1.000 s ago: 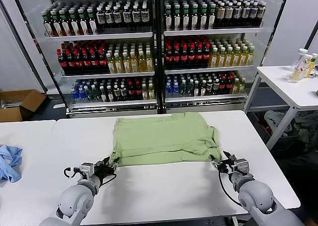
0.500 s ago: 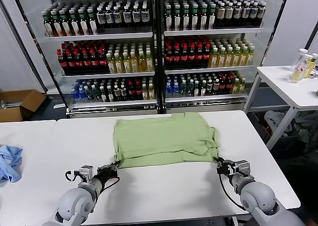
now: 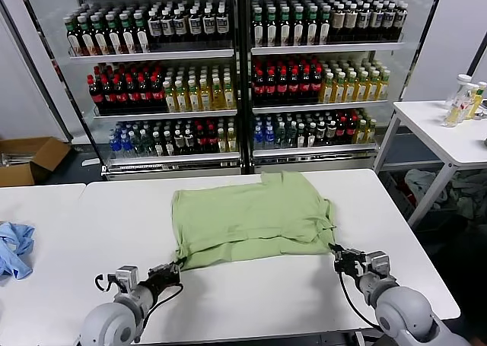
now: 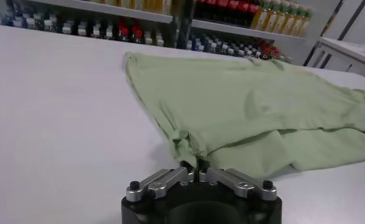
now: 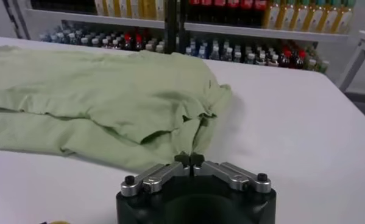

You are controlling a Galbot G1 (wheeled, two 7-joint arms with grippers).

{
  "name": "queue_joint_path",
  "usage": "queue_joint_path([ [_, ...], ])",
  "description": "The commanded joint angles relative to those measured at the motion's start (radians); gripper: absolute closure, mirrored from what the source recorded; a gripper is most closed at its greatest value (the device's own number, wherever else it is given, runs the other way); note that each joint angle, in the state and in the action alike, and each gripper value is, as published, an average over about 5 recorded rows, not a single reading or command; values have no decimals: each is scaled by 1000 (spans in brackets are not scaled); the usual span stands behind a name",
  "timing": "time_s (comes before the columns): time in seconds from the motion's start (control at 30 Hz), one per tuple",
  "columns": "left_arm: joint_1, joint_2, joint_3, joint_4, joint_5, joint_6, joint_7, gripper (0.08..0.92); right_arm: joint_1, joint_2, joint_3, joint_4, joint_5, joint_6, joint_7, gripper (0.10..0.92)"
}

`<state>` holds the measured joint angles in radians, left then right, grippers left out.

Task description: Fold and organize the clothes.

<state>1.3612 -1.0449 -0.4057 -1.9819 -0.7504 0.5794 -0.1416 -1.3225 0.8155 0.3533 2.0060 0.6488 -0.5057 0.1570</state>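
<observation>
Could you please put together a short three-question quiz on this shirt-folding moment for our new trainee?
1. True or false: the left claw is shut on the T-shirt.
2. Where is the right claw shut? A) the shirt's near edge B) the far collar C) the blue cloth
3. On which table does the blue cloth lie?

Key: 1 true; 2 A; 3 the separate table on the robot's left.

I can read no text, brand, number or sign anywhere in my views. The labels on the shelved bottles (image 3: 190, 95) behind my table are too small to make out, and the T-shirt (image 3: 251, 218) shows me only plain green cloth.
</observation>
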Motion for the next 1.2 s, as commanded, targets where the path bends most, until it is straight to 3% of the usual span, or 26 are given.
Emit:
queue_joint_path([
  [0.03, 169, 10, -56, -158, -10, -3, -5, 908, -273, -33, 118, 164, -74, 15, -20, 916],
  [0.47, 450, -8, -123, -341, 81, -2, -30, 908, -572, -31, 234, 272, -224, 51, -32, 916],
  [0.77, 498, -6, -155, -348, 139, -2, -49, 908, -602, -9, 220, 288, -281, 11, -21, 900],
  [0.93, 515, -9, -142, -370, 196, -1, -49, 875, -616, 2, 223, 342, -306, 51, -23, 773],
  [1.2, 487, -14, -177, -448, 169, -2, -79, 648, -480, -16, 234, 409, -204, 115, 6, 548],
])
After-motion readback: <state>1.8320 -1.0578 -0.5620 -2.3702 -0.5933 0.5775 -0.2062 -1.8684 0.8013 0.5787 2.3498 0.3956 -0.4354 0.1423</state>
